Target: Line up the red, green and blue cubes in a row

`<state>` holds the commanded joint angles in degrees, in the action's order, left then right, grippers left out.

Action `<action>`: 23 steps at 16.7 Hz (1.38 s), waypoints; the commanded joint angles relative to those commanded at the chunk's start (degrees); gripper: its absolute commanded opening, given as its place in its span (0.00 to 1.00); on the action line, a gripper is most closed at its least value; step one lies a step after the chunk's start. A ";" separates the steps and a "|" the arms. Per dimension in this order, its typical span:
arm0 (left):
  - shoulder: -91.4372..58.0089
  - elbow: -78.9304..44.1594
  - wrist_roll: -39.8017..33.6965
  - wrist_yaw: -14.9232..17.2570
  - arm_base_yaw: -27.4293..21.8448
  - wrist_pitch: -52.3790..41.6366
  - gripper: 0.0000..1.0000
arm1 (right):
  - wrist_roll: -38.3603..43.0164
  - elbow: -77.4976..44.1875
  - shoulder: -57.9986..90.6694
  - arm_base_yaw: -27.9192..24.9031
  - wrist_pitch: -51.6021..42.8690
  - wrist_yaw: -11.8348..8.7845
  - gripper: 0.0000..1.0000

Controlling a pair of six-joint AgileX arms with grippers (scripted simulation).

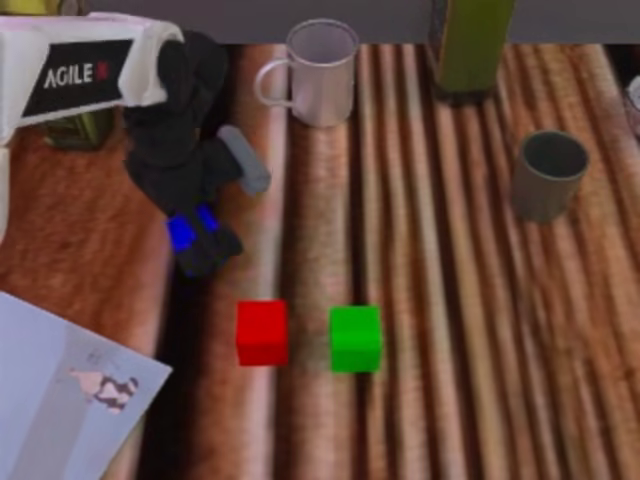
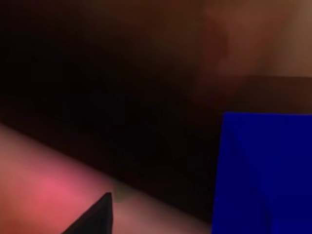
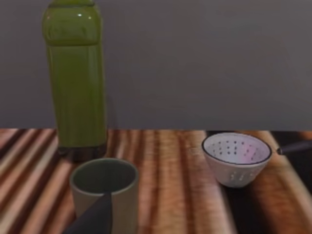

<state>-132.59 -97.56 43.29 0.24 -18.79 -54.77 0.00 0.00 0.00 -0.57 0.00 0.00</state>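
Currently clamped on the blue cube [image 1: 183,232]: left pincer [image 1: 195,238], over the left part of the worktop [image 1: 450,330], just beyond and left of the red cube [image 1: 262,332]. Blue cube gripped between dark fingers, filling one side of the left wrist view [image 2: 263,170], not in line with the other two. Red cube flat on the worktop, near the middle; green cube [image 1: 356,338] just right of it, a narrow gap between, both level in a left-to-right row. Farther back: white mug [image 1: 318,72] with handle to the left, tall green bottle [image 1: 470,45] at the far edge, grey-green cup [image 1: 548,175] toward the right. White perforated bowl [image 3: 236,158] beside the cup in the right wrist view. Sheet of paper [image 1: 60,400] at the near-left corner. Right pincer outside the top view; fingers' spacing not discernible.
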 joint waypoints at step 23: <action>-0.31 0.52 0.01 0.00 -0.01 0.64 0.00 | 0.00 0.00 0.00 0.00 0.00 0.00 1.00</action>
<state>-132.90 -97.04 43.30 0.24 -18.80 -54.13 0.00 0.00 0.00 -0.57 0.00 0.00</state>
